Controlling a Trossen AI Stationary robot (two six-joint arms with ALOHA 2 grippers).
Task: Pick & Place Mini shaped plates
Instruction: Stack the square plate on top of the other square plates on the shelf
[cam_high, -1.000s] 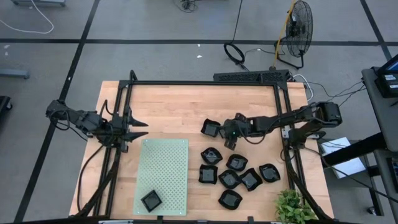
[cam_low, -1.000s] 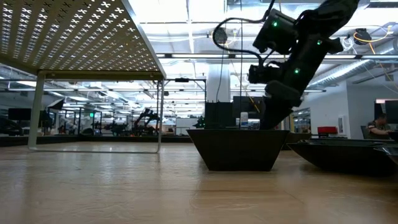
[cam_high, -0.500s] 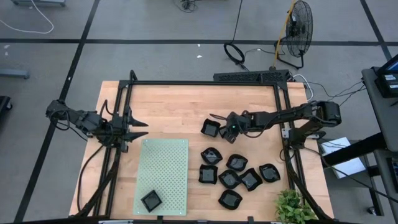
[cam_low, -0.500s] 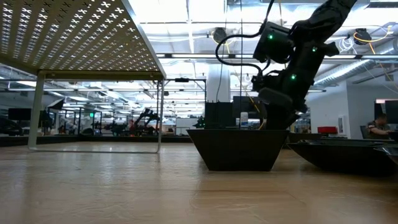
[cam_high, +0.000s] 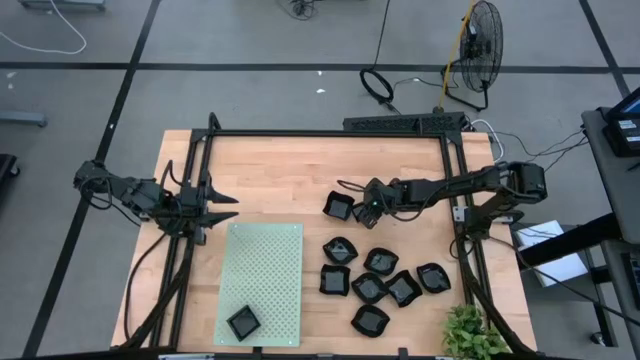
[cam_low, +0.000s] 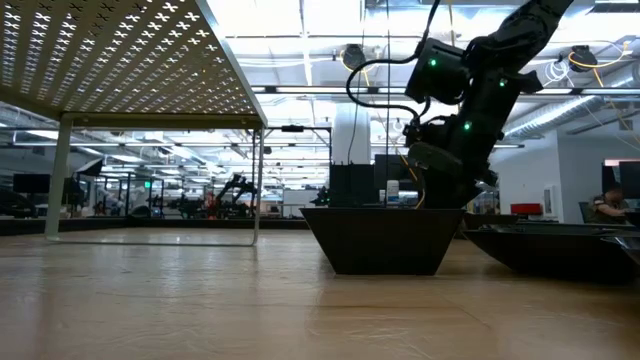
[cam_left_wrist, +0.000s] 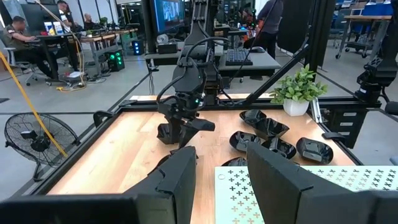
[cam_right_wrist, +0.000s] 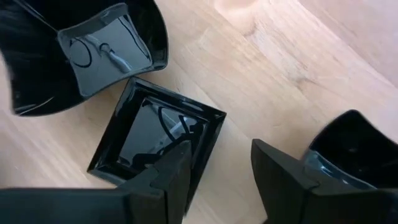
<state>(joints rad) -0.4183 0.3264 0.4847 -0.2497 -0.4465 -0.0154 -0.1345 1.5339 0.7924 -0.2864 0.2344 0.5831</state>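
- right gripper (cam_high: 364, 208) is over the far-middle of the table (cam_high: 280, 170), fingers spread and holding nothing, right above a square plate (cam_right_wrist: 155, 137).
- in the high view that's by the lone plate (cam_high: 340, 206) at the far end of the group.
- other plates (cam_high: 380, 280) sit in a cluster on the right side nearer the front.
- one plate (cam_high: 242, 322) is on the green mat (cam_high: 265, 270), near corner.
- left gripper (cam_high: 228, 207) waits at the left edge, fingers spread, empty.
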